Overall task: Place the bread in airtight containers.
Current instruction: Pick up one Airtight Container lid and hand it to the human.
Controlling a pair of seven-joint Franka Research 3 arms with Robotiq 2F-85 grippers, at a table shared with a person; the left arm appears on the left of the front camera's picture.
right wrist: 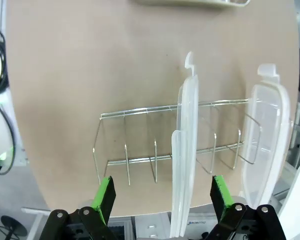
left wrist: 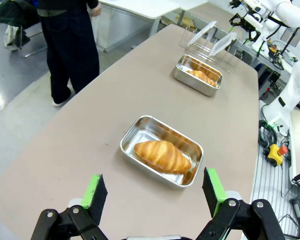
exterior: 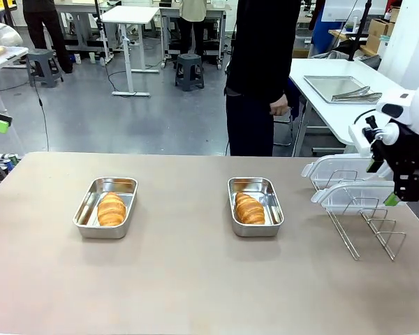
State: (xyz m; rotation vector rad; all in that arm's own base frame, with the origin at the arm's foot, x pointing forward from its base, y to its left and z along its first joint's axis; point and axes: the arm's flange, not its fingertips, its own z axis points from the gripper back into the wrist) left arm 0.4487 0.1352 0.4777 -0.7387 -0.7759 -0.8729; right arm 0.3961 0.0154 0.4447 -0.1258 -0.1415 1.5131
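Two steel pans stand open on the table, each holding one golden croissant. The left pan [exterior: 88,211] [left wrist: 149,131] holds one croissant [exterior: 111,209] [left wrist: 162,155]; my open left gripper [left wrist: 154,189] hovers short of it. The right pan [exterior: 272,206] [left wrist: 189,81] holds the other croissant [exterior: 249,209] [left wrist: 203,76]. Two clear lids [exterior: 337,172] [exterior: 350,195] stand on edge in a wire rack [exterior: 369,230] at the right. My right gripper [exterior: 385,187] [right wrist: 162,196] hangs open above the rack. One lid [right wrist: 186,150] stands edge-on between its fingers, untouched. The second lid [right wrist: 266,140] leans beside it.
A person in dark clothes stands at the far edge, a hand [exterior: 279,106] at their side. The wire rack [right wrist: 140,136] has several free slots. A bare stretch of table lies between the pans and in front of them. A side table with a flat tray [exterior: 339,87] stands behind the rack.
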